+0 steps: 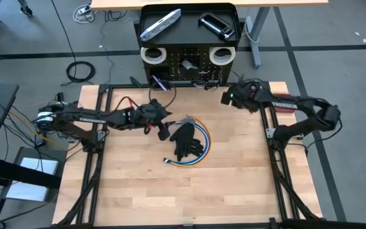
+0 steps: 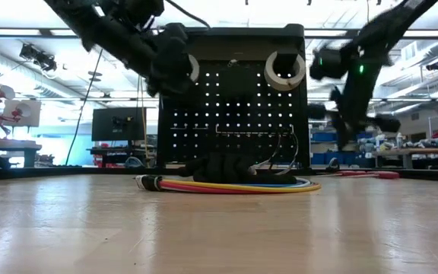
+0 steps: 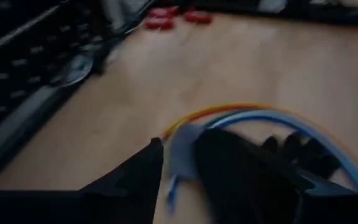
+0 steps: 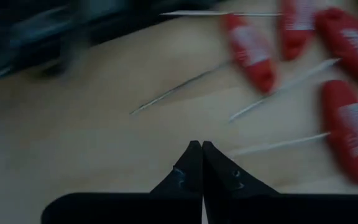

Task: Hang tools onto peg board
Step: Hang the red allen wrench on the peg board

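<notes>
The black peg board stands upright at the table's far edge, with two white tape rolls on its face. A silver flat bar and a black clamp lie in its top tray. On the table a black glove lies on a coil of coloured cables. My left gripper is open just left of the glove, above the coil's edge. My right gripper is shut on nothing above the table's far right. Red-handled tools lie on the wood beyond it.
Small dark tools hang or lie at the peg board's foot. Black frame rails run along both table sides. Bare wood fills the near half of the table.
</notes>
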Robot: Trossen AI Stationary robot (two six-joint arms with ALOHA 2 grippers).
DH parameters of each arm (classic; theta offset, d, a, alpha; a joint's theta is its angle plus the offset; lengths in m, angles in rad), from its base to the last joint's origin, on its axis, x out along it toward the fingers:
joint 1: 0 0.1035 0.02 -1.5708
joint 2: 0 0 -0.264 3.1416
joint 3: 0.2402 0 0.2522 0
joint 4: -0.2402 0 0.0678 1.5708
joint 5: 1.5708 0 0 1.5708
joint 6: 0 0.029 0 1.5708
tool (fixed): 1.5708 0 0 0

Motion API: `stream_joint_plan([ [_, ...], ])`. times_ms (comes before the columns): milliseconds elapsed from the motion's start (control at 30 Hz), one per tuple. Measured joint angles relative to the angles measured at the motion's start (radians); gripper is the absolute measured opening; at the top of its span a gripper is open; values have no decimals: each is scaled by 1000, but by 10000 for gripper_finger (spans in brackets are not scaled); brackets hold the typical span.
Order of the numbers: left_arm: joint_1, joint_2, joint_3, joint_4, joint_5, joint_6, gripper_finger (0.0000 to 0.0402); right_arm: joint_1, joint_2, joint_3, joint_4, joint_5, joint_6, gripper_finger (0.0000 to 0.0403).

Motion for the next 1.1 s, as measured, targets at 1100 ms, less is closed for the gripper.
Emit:
stream_joint_plan([
  [1100,-13,-62,-82,79,81,-49,211,-159,194,1,-40,-58,588,128],
])
